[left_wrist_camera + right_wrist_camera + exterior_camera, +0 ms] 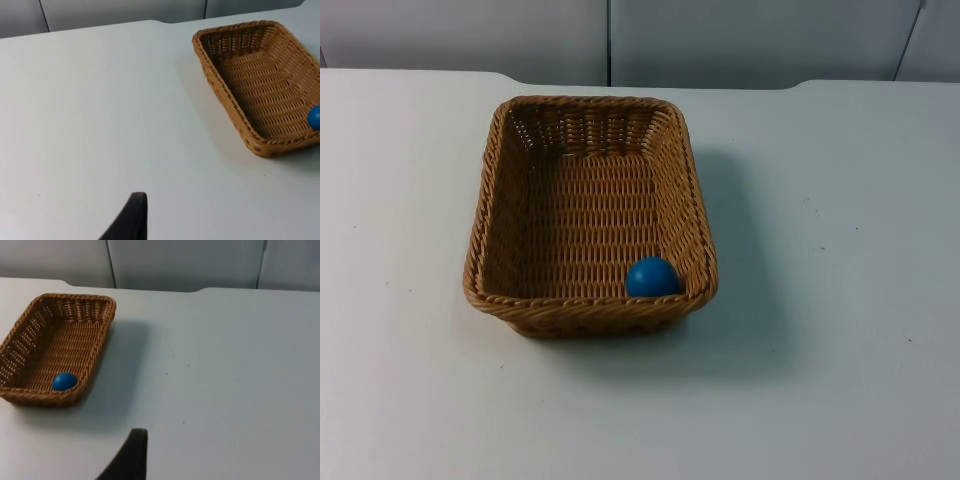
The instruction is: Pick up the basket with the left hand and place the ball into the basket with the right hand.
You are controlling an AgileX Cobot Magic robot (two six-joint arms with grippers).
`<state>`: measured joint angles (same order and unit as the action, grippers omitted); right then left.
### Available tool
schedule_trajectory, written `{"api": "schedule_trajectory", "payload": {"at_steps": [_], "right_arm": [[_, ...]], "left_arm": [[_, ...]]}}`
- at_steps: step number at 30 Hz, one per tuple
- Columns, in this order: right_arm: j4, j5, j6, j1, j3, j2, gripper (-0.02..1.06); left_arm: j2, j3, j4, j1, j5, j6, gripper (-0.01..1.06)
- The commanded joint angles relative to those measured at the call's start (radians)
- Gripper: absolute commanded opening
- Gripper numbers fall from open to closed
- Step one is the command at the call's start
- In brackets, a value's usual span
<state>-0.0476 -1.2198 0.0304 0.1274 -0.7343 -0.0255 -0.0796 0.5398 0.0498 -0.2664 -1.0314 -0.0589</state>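
Blue ball [651, 277] already lies in the basket [485, 240] on the table [840, 300].
Both arms wait well apart from it, left gripper [132, 220] and right gripper [131, 456] each flanking; finger opening cannot be told.

Lab bench, white table [860, 300], grey partition wall [740, 40]

So the basket [590, 215] sits on the table [840, 300], roughly mid-table and a bit left of centre, close to the partition wall [740, 40] at the far edge. The ball [651, 277] is inside it, tucked into the near right corner, up against the near wall. Both grippers sit back from the basket, one off on each side.
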Motion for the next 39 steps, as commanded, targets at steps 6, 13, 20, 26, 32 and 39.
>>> {"api": "schedule_trajectory", "payload": {"at_steps": [6,13,20,26,32,39], "right_arm": [[-0.028,0.006,0.003,0.003,0.143,0.025,1.04],[-0.043,0.141,0.003,0.003,0.228,0.025,1.04],[-0.037,0.141,0.014,0.003,0.228,0.025,1.04],[-0.037,0.141,0.021,0.003,0.226,0.025,1.04],[-0.037,0.141,0.021,0.003,0.226,0.025,1.04],[-0.037,0.141,0.021,0.003,0.226,0.025,1.04]], "left_arm": [[0.039,-0.018,-0.012,-0.008,-0.037,-0.001,1.05],[0.048,-0.018,-0.014,-0.008,-0.041,0.0,1.05],[0.048,-0.022,-0.014,-0.008,-0.043,0.023,1.05],[0.048,-0.026,-0.017,-0.008,-0.048,0.035,1.05],[0.048,-0.026,-0.017,-0.008,-0.048,0.035,1.05],[0.064,-0.026,-0.015,-0.008,-0.048,0.059,1.05]]}}
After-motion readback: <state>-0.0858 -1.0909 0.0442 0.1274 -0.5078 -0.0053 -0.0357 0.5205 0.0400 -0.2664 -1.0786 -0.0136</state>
